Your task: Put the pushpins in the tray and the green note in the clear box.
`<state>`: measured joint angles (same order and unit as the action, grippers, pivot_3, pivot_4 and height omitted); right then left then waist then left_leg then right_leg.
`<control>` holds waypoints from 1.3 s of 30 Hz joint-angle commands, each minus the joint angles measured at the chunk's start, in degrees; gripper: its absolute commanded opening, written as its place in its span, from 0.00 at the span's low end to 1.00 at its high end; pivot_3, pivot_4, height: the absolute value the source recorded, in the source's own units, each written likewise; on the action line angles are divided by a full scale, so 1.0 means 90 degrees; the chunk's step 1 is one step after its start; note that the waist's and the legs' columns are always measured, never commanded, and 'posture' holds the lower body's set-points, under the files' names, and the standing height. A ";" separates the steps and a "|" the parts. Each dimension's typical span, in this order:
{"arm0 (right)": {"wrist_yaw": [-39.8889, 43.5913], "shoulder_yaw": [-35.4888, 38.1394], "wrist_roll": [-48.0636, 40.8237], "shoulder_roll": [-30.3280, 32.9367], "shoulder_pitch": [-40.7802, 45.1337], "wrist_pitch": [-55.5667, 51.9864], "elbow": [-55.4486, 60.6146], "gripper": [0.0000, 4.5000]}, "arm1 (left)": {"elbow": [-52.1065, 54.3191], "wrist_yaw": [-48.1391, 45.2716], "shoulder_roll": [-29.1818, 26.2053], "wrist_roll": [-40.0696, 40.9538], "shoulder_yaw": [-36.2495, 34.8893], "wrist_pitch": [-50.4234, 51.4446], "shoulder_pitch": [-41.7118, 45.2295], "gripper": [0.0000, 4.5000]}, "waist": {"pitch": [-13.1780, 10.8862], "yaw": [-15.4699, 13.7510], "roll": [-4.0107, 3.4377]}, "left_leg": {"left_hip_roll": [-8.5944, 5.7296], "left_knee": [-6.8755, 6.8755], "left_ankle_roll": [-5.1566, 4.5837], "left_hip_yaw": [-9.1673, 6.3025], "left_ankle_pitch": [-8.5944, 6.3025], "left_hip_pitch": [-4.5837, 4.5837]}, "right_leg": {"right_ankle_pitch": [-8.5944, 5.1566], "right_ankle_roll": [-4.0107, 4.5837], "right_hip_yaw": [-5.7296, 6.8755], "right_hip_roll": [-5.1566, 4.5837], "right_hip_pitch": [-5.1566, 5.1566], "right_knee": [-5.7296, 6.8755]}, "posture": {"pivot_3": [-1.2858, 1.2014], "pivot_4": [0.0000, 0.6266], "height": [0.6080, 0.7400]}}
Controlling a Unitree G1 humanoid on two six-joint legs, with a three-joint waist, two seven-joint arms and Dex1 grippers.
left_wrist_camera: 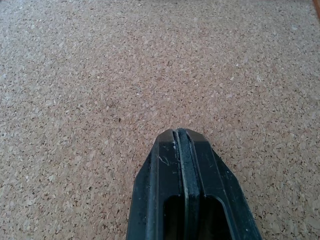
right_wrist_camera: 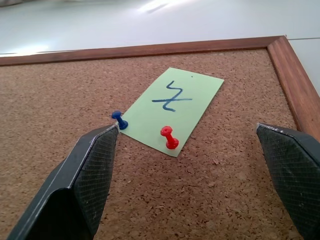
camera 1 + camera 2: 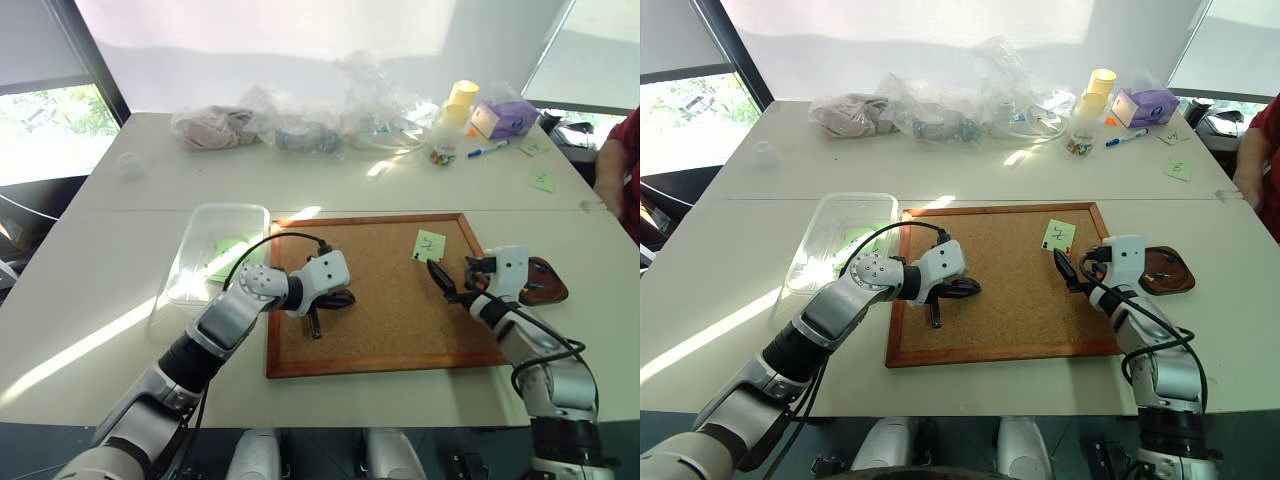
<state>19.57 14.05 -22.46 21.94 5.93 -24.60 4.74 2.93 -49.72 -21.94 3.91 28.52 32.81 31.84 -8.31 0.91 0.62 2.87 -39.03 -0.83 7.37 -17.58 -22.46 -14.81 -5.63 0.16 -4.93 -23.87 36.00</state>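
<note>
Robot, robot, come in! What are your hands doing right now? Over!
Left gripper shut, empty, over cork board. Right gripper open, facing green note. Red pushpin, blue pushpin pinning it.

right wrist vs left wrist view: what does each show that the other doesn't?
Right wrist only: the green note pinned to the cork board, a blue pushpin at its corner, a red pushpin through it, the board's wooden frame, and the right gripper with fingers wide apart. Left wrist only: the left gripper, fingers pressed together over bare cork. Shared: the cork surface.
</note>
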 commanded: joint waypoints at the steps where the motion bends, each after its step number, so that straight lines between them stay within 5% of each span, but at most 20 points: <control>1: 0.0067 0.0018 0.0071 0.0020 0.0137 0.0183 0.0013 0.94 | -0.0365 0.0017 -0.0118 -0.0272 0.0207 0.0175 -0.0172 0.00 | 0.0000 0.0001 0.0000 | 0.0000 0.0000 0.0000 0.0000 0.0000 0.0000 | 0.0000 0.0000 0.0000 0.0005 0.0000 0.0000 | 0.52 0.24 0.98; 3: 0.0090 -0.0038 0.0131 0.0020 0.0184 0.0205 -0.0065 0.81 | -0.0359 0.0023 -0.0117 -0.0272 0.0204 0.0179 -0.0177 0.00 | 0.0000 0.0004 0.0000 | 0.0000 0.0000 0.0000 0.0000 0.0000 0.0000 | 0.0000 0.0000 0.0000 0.0008 0.0000 0.0000 | 0.52 0.24 0.98; 10: 0.0125 -0.0139 0.0246 -0.0035 0.0323 0.0288 -0.0282 0.02 | -0.0333 0.0035 -0.0114 -0.0278 0.0210 0.0193 -0.0192 0.00 | 0.0000 0.0002 0.0000 | 0.0001 0.0000 0.0000 0.0000 0.0000 0.0000 | 0.0000 0.0000 0.0000 0.0011 0.0000 0.0000 | 0.52 0.24 0.98; 39: -0.0163 0.0156 0.0273 -0.0165 -0.0105 0.1193 0.0020 0.01 | -0.0398 -0.0031 -0.0254 -0.0384 0.0344 0.0353 -0.0091 0.00 | 0.0001 0.0008 0.0000 | 0.0004 0.0006 0.0000 0.0000 0.0000 0.0005 | 0.0000 0.0000 0.0000 0.0014 0.0002 0.0001 | 0.52 0.24 0.98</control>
<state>18.24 14.86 -20.09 20.38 4.57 -14.42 2.90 3.05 -50.14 -22.56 3.28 29.62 32.91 32.54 -8.30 0.99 0.62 2.91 -38.98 -0.83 7.36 -17.58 -22.42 -14.81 -5.64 0.16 -4.81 -23.86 36.01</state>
